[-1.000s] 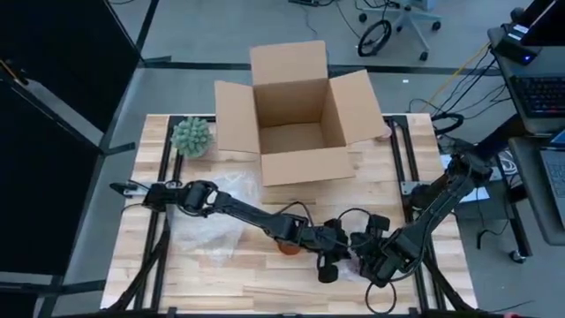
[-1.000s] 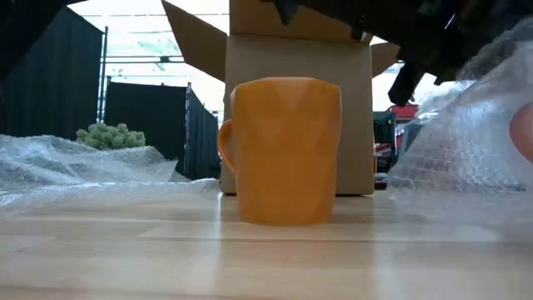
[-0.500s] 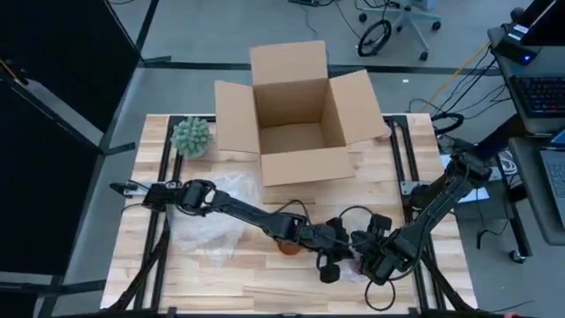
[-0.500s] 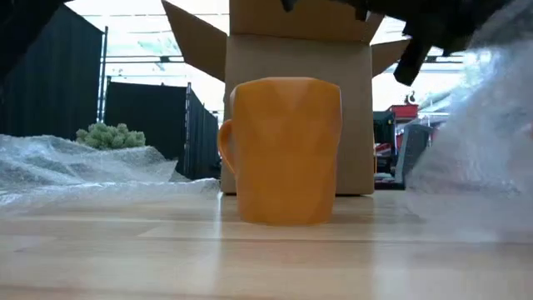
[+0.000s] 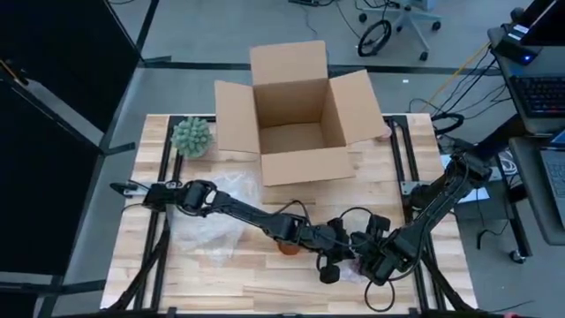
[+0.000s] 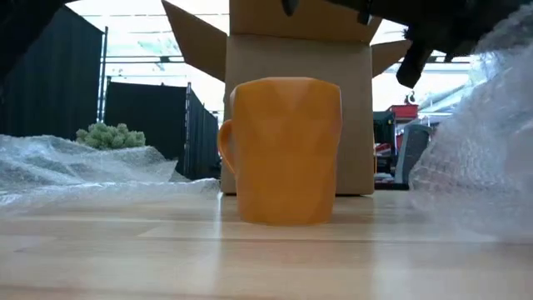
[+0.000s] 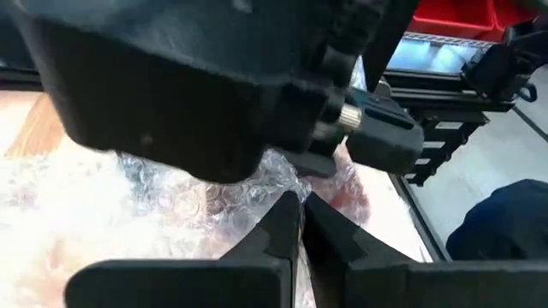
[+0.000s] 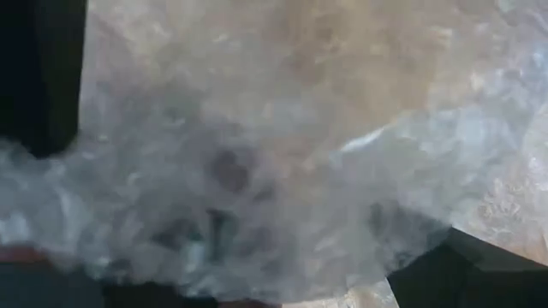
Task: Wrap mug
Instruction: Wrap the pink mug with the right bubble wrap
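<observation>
One orange faceted mug [image 6: 286, 150] (handle leftward) stands upright; left hand [image 7: 297, 224] pinches bubble wrap [image 7: 197, 201].

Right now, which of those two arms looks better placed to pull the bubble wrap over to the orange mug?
Probably the left. Its gripper is pinched shut on the bubble wrap and sits right beside the mug. The right gripper is farther from the mug, its view filled by wrap.
</observation>
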### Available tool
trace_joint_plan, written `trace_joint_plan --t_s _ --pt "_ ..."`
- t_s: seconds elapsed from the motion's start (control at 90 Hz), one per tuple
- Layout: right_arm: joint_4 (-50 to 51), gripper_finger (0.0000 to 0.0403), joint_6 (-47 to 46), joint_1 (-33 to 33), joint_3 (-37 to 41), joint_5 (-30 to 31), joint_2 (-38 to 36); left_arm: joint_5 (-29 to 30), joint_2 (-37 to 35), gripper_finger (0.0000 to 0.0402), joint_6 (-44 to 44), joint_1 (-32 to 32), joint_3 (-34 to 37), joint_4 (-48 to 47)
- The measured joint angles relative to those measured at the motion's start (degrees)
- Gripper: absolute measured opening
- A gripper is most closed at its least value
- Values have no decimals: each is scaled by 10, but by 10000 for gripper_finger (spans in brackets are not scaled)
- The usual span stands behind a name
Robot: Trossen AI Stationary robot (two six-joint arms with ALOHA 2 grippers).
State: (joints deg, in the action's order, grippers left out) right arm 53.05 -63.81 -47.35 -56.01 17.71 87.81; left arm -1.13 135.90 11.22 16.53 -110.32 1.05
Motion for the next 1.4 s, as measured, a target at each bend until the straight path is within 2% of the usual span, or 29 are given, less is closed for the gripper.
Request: trace_joint_plan --t_s 0.378,0.711,0.967,1.056,1.178,1.4 --pt "16 242 54 0 -72 -15 -5 -2 0 0 0 -4 9 -4" --pt "98 242 31 -4 -109 -10 -58 -2 0 0 0 -4 9 -2" --pt "99 242 32 0 -109 105 -64 -2 0 0 1 -4 9 -1" --pt "91 242 33 7 -105 110 -49 -2 0 0 2 -4 9 -1" --pt "55 242 34 12 -81 100 -35 -2 0 0 3 -4 9 -1" --pt "52 242 3 -6 -52 -3 -33 -2 0 0 3 -4 9 -1"
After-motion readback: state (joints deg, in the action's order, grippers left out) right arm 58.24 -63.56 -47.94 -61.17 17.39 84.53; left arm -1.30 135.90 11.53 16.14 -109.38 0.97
